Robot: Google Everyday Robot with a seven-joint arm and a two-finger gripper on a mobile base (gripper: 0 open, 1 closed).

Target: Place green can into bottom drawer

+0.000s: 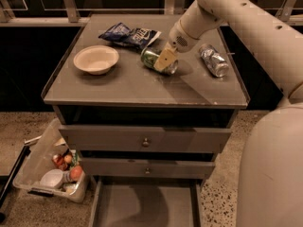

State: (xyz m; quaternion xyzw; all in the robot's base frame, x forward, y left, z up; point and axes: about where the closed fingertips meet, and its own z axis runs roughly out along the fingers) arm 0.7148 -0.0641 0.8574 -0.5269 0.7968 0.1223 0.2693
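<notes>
The green can (150, 57) lies on its side on the cabinet top, near the middle at the back, with its silver end toward the front right. My gripper (164, 60) reaches down from the upper right and sits right at the can, its pale pad covering the can's middle. The can still rests on the top. The bottom drawer (142, 207) is pulled out at the foot of the cabinet, and its flat grey floor is bare.
A white bowl (96, 59) sits at the left of the top. A blue snack bag (129, 34) lies behind the can and a crinkled silver can (214, 60) to its right. The two upper drawers (146, 140) are shut. A plastic bin (52, 167) of items stands on the floor at left.
</notes>
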